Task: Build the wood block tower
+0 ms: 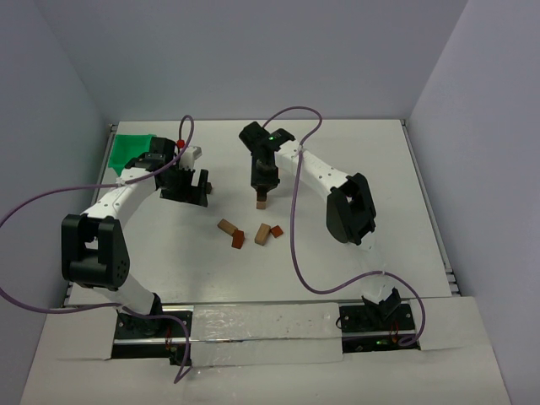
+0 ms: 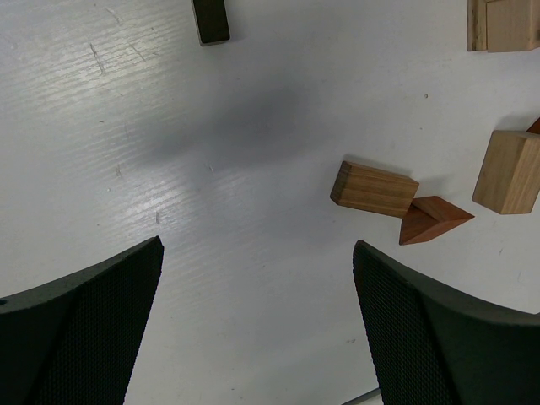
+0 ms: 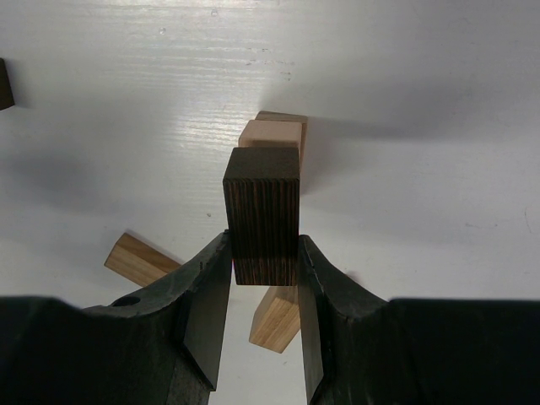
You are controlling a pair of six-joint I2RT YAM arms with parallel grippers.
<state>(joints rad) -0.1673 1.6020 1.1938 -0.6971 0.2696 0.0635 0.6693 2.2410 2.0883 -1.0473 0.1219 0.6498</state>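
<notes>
L gripper (image 2: 257,253) hangs w/ fingers spread wide, gripping nothing. Only bare white table (image 2: 169,126), scuffed & faintly streaked, lies btwn them. R gripper (image 3: 263,245) is clamped on 1 dark brown block (image 3: 262,198), a rectangular piece w/ striped grain, held clear of the table. The wood block tower (image 3: 272,133) stands just beyond the R fingertips, nearly under the held block but not touching it. It looks like 2 tan pieces stacked, slightly offset. Most open tabletop lies to the right of the R fingers, out to the table's side edge. Count: 2 dark blocks, the 2nd (image 2: 211,21) lying well ahead of the L fingers. 2 loose tan blocks: 1 (image 2: 374,188) sits just ahead of the L gripper's right finger, touching a reddish wedge (image 2: 432,219); the other (image 2: 506,173) is further right, beside a 2nd reddish piece (image 1: 276,229). 1 green bin (image 1: 131,152) sits at the far-left table edge, behind the L fingers.
</notes>
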